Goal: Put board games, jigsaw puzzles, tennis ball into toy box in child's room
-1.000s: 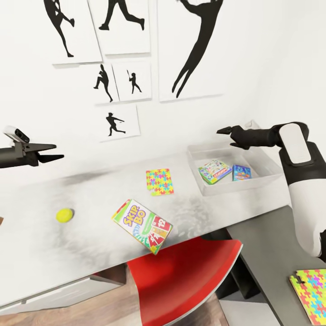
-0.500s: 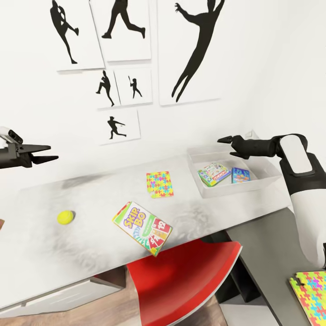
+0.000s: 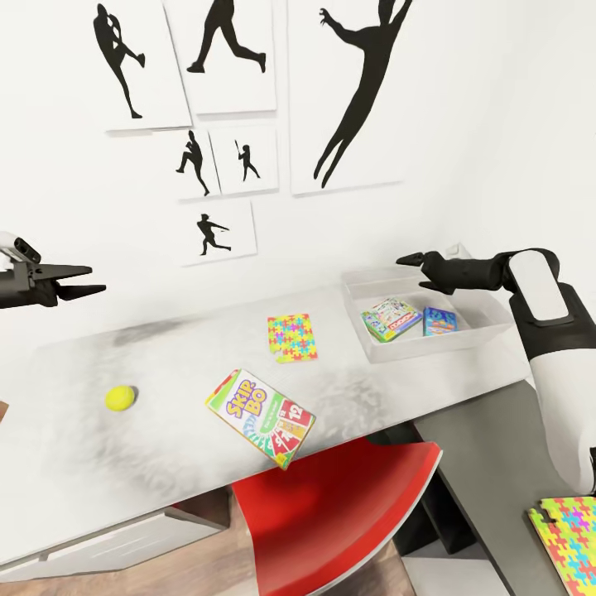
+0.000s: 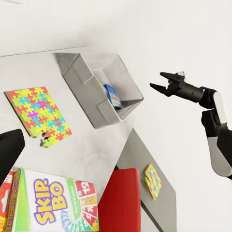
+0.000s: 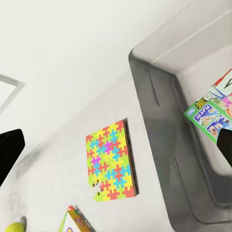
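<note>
Where the pale grey-white tabletop (image 3: 165, 364) meets the white wall, the shallow pale grey toy box (image 3: 488, 329) sits at its far right end, and it holds two things – a green-edged white-and-red game box (image 3: 390, 318) and, just beside it, a smaller blue game box (image 3: 439, 320). Both lie flat on the tray floor.

Outside the toy box, a thin multicolour jigsaw square (image 3: 291, 337) lies flat on the tabletop near the box's left wall. Nearer the front edge lies the green-edged SKIP-BO game box (image 3: 261, 415), one corner overhanging above a red chair seat (image 3: 331, 505). Well to the left of it rests the small yellow-green tennis ball (image 3: 120, 398). A second multicolour jigsaw square (image 3: 571, 538) lies on the lower dark grey cabinet (image 3: 488, 463), below and to the right of the toy box.

Above the toy box's back wall hangs the right pincer (image 3: 414, 260), jaws spread and empty. At the far left end, well apart from the toy box, the left pincer (image 3: 83, 280) is held in the air – open, gripping nothing.
</note>
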Robot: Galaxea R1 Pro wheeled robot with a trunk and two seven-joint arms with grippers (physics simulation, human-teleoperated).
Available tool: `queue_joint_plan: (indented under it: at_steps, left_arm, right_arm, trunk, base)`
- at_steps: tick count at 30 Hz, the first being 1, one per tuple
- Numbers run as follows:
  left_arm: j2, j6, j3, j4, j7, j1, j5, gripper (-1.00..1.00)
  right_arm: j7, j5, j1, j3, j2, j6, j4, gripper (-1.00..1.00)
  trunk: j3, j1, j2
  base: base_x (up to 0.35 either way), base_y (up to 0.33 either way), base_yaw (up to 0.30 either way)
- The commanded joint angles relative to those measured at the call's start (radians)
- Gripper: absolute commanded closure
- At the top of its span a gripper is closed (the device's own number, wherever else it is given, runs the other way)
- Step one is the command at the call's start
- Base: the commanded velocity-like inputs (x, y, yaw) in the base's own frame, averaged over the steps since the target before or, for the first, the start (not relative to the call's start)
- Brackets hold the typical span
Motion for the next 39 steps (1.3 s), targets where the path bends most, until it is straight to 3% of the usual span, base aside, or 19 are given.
queue_joint_plan:
  at_steps: [1, 39]
  left_arm:
    - [0.001, 0.011, -0.005, 0.001, -0.006, -0.002, 0.000, -1.00]
    - [0.001, 0.011, -0.005, 0.001, -0.006, -0.002, 0.000, -1.00]
  right_arm:
    - [-0.010, -0.011, -0.001, 0.002, -0.001, 0.001, -0.001, -1.00]
    - [-0.010, -0.011, 0.000, 0.001, -0.001, 0.001, -0.001, -1.00]
  trunk:
    - [-0.002, 0.001, -0.002]
    - [0.020, 0.001, -0.002]
  base:
    - [0.000, 0.000, 0.000]
    - [-0.072, 0.000, 0.000]
